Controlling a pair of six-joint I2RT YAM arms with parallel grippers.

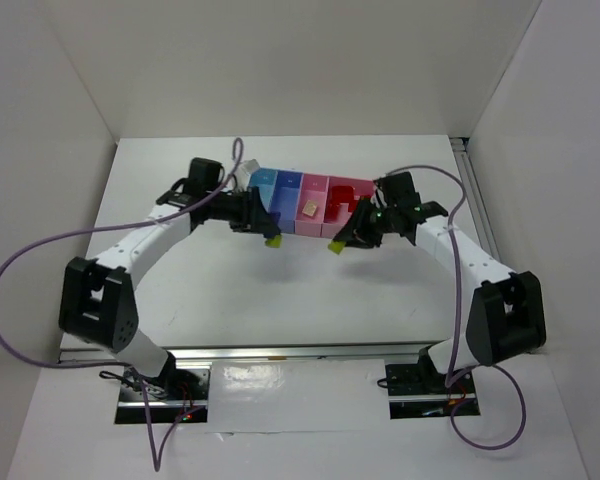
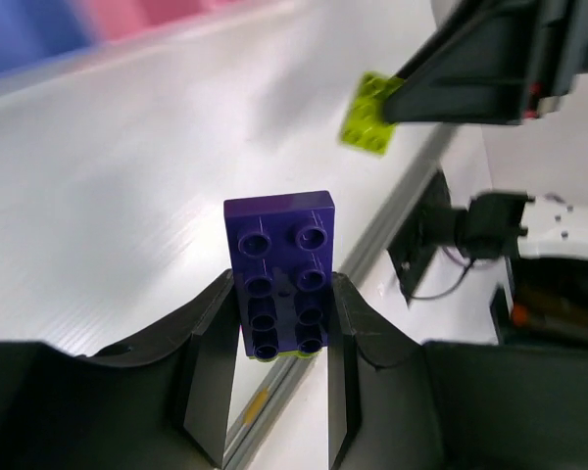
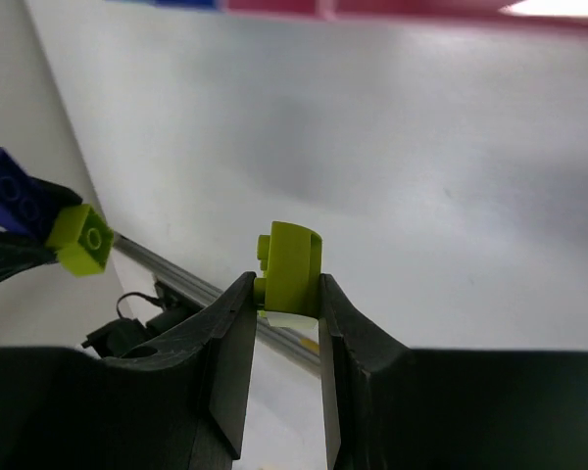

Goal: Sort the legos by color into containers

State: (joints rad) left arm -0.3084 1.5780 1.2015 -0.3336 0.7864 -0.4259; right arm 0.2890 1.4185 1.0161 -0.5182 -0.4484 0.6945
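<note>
Our left pincer [image 2: 284, 328] grips a purple brick [image 2: 279, 240] and our right pincer [image 3: 286, 294] a yellow-green brick [image 3: 294, 257], both held above the bench [image 1: 280, 290] near the containers [image 1: 288, 190]. Red legos [image 1: 342, 197] and a whitish one [image 1: 309, 208] already lie in the pink bins [image 1: 320, 222]; we judge only these two remain.

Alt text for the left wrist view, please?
The left gripper clamps a dark purple studded plastic brick between its black fingers above the white table. Upper right, the right gripper holds a small yellow-green studded brick; blurred blue and pink bins line the top-left edge.
</note>
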